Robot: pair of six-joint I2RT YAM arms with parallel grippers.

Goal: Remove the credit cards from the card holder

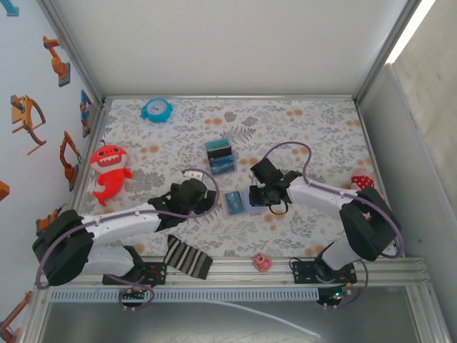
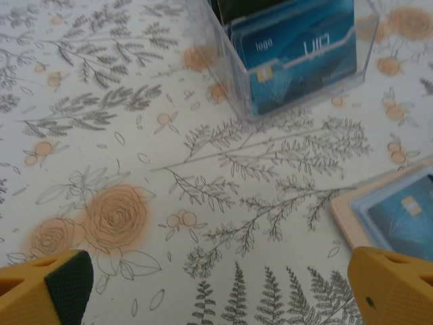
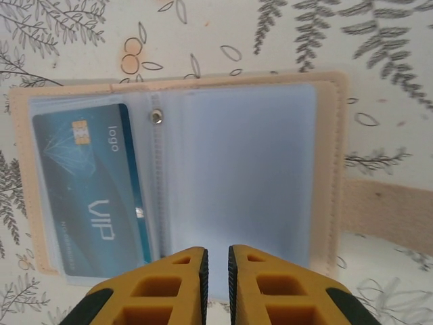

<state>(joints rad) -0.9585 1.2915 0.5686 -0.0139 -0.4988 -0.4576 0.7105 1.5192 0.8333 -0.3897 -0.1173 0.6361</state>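
The card holder point(image 1: 234, 203) lies open on the floral cloth, tan rim outside, pale blue sleeves inside point(image 3: 237, 162). A blue VIP credit card point(image 3: 88, 196) sits in its left pocket. My right gripper point(image 3: 216, 274) hangs over the holder's near edge, fingers drawn close above the right clear sleeve, which lies flat below them. My left gripper point(image 2: 216, 298) stands open just left of the holder point(image 2: 389, 217), nothing between its yellow fingers point(image 2: 47, 288). Its arm shows in the top view, the gripper point(image 1: 203, 196) beside the holder.
A clear plastic box point(image 1: 220, 157) holding blue cards point(image 2: 298, 54) stands behind the holder. A blue alarm clock point(image 1: 156, 109) sits at the back, a red shark toy point(image 1: 108, 171) at the left, a striped cloth point(image 1: 188, 257) and a pink item point(image 1: 262, 261) at the front edge.
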